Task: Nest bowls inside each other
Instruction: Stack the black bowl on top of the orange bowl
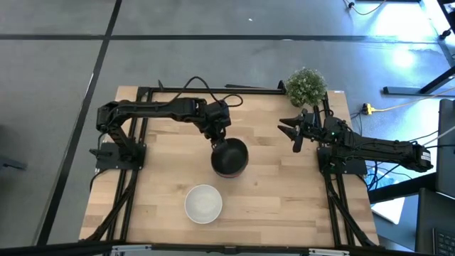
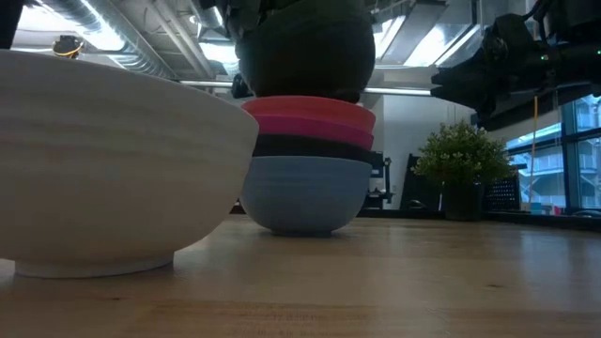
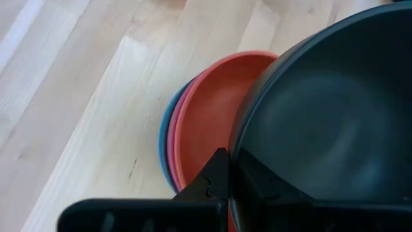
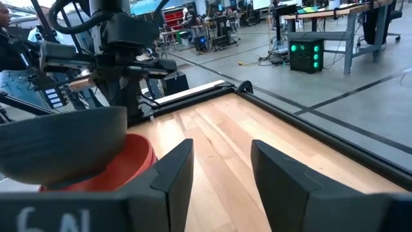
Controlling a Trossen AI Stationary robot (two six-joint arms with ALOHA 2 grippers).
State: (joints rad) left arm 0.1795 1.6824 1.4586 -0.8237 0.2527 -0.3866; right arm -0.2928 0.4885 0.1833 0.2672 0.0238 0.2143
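Above red bowl point(image 3: 206, 122), left gripper point(image 3: 228, 180) pinches black bowl point(image 3: 322, 122) rim.

The held black bowl point(image 1: 229, 156) hides the stack beneath; the white bowl point(image 2: 103, 160) is edge-cropped.

Black bowl point(image 1: 230, 156), white bowl point(image 1: 203, 203)

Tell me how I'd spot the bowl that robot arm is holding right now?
Look to the middle of the wooden table, where a stack of coloured bowls stands, red on top. The left gripper holds a black bowl by its rim just above that stack. It is the only bowl off the table; the white bowl sits alone nearer the front.
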